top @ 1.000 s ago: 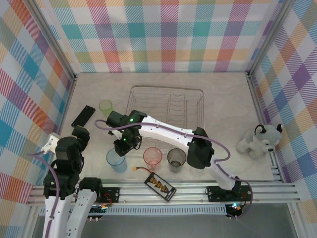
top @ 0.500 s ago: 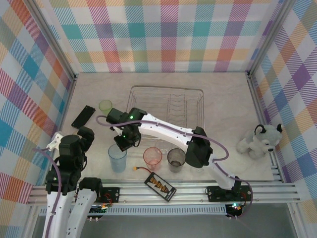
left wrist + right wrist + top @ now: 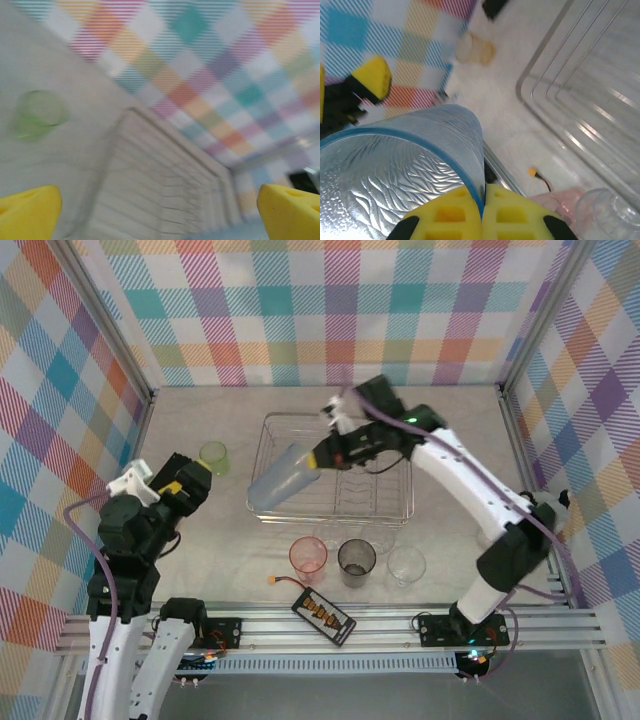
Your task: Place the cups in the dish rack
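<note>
My right fingers are closed on the rim of the blue cup, held tilted in the air over the left end of the rack. My left fingers are spread wide and empty, near the green cup on the desk. A pink cup, a grey cup and a clear cup stand in a row on the near side of the rack. A battery pack lies nearer still, and a plush dog sits at the right.
</note>
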Available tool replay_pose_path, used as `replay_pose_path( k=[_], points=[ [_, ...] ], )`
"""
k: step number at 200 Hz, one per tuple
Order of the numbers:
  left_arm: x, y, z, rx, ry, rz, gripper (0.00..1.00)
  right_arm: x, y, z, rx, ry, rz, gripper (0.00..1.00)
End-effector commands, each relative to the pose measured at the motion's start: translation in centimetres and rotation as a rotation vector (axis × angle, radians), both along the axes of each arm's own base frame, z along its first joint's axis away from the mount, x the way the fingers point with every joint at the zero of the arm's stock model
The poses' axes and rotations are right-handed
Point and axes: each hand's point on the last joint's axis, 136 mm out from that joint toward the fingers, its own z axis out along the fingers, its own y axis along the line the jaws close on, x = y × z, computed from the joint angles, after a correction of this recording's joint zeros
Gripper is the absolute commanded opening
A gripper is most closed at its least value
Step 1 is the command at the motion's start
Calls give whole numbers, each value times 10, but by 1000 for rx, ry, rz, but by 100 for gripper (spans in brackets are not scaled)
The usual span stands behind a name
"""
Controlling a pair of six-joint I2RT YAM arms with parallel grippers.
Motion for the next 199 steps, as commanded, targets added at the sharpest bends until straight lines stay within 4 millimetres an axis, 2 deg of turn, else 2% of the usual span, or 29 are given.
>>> replay_pose_path(
  k=[1, 24, 46, 66, 91, 104, 140, 168, 199],
  points=[
    [-12, -67, 79, -23, -305, -428, 100, 18, -30, 38, 233, 6, -17, 0],
    [-7, -97, 96, -95, -294, -657, 100, 38, -71, 50, 306, 1, -112, 0],
    [-3, -119, 105, -141, -265, -824, 100, 36, -85, 69, 355, -39, -124, 0],
    [2, -138, 102, -136, -237, -915, 100, 32, -86, 82, 380, -59, -110, 0],
    [-1, -173, 89, -79, -175, -1043, 100, 30, -84, 94, 432, -53, -86, 0],
    [0, -183, 90, -81, -181, -1074, 99, 28, -83, 98, 446, -49, -70, 0],
    [13, -190, 89, -93, -189, -1071, 99, 24, -80, 106, 497, -35, -29, 0],
    [13, -198, 91, -95, -191, -1110, 96, 25, -77, 100, 495, -8, -22, 0],
    [19, -202, 86, -91, -185, -1104, 97, 21, -65, 95, 493, 12, 11, 0]
  ],
)
